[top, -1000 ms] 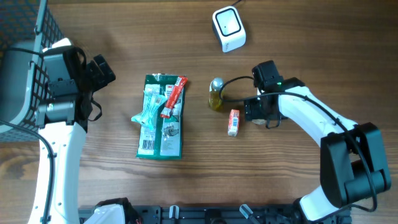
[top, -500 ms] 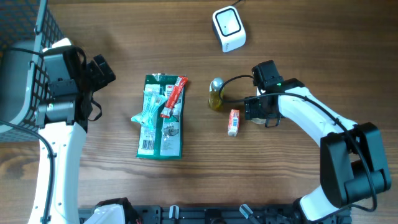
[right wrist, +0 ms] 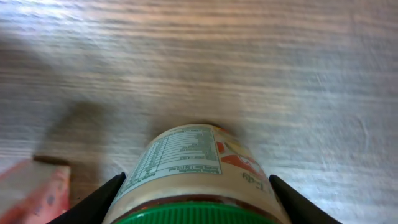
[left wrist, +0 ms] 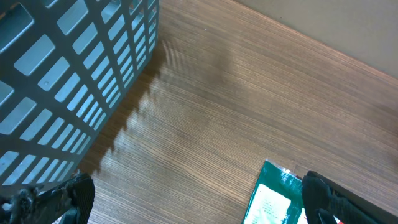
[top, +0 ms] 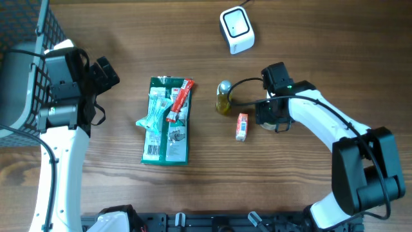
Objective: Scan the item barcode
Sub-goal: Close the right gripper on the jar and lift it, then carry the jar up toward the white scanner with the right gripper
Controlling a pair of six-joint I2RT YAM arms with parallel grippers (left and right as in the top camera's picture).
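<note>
Right fingers (right wrist: 106,198): either side of green-capped jar (right wrist: 193,165), parted, contact on its sides not discernible. Jar: right of the surface's (right wrist: 249,50) middle, beside pink carton (right wrist: 31,186); cap toward the wrist, long axis running away along the fingers. Left fingers (left wrist: 68,196): spread wide, empty, toward the left edge; right arm (top: 322,122) judged nearer.

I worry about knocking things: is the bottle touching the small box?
Apart. The right wrist view shows bare table between the bottle and the box.
</note>
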